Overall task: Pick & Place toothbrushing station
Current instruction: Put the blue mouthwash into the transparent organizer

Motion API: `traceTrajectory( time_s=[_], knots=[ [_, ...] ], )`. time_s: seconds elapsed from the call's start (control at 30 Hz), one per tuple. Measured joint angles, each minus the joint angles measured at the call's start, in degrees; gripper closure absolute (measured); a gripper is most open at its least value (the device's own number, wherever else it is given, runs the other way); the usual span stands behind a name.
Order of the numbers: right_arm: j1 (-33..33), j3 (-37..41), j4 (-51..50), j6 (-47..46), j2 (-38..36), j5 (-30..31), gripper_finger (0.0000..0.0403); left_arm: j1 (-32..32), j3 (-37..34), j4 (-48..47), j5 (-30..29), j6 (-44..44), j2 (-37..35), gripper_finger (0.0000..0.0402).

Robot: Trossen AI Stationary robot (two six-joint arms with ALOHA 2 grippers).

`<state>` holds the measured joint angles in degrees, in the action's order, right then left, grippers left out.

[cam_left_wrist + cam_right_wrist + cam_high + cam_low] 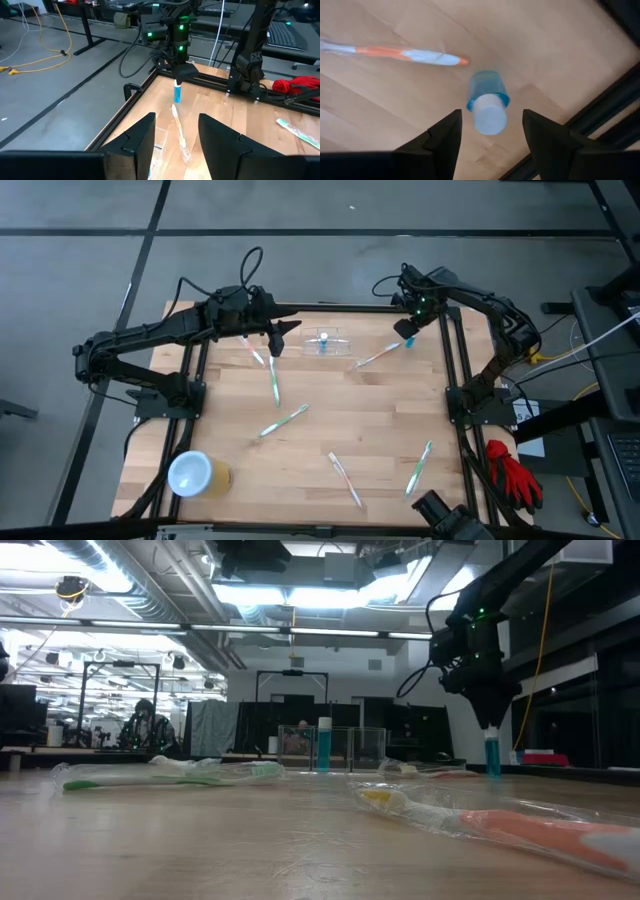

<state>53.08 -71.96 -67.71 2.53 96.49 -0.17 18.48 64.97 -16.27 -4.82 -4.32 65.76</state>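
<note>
The toothbrushing station (330,341) is a small clear holder on the table's far middle, with a blue tube (323,745) upright inside it. A second blue tube with a white cap (488,102) stands upright on the wood near the far right corner. My right gripper (490,130) points down over it, open, one finger on each side of the cap, apart from it. My left gripper (287,332) hovers open just left of the station, touching nothing. It looks across toward the tube (177,93) and the right arm.
Several wrapped toothbrushes lie about: one (375,358) beside the right-hand tube, one (274,385) left of centre, others nearer the front (345,478). A yellow cup with a white top (195,473) stands at the near left. Black frame rails (452,350) run along the table's edges.
</note>
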Motion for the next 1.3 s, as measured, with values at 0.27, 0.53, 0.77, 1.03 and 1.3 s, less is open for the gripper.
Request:
traceTrajectory(
  time_s=[0.27,0.53,0.77,1.03,1.3],
  knots=[
    [0.08,0.0,-0.21,0.01,0.67,-0.28,0.0192,0.0,0.0,-0.01,0.0,0.0,0.0,0.0256],
    [0.35,0.0,-0.28,0.32,0.67,0.21,0.0198,0.0,0.0,-0.02,0.0,0.0,0.0,0.0256],
    [0.37,0.02,-0.21,0.49,0.67,0.12,0.0219,0.0,0.0,-0.02,-0.09,0.13,0.0,0.0256],
    [0.37,0.01,0.26,0.88,0.67,-0.94,0.0235,0.0,0.0,0.0,-0.15,0.11,0.0,0.0256],
    [0.37,2.55,0.5,0.91,0.65,-0.94,0.0236,0.0,0.0,0.0,-0.15,0.11,0.0,0.0256]
  ],
)
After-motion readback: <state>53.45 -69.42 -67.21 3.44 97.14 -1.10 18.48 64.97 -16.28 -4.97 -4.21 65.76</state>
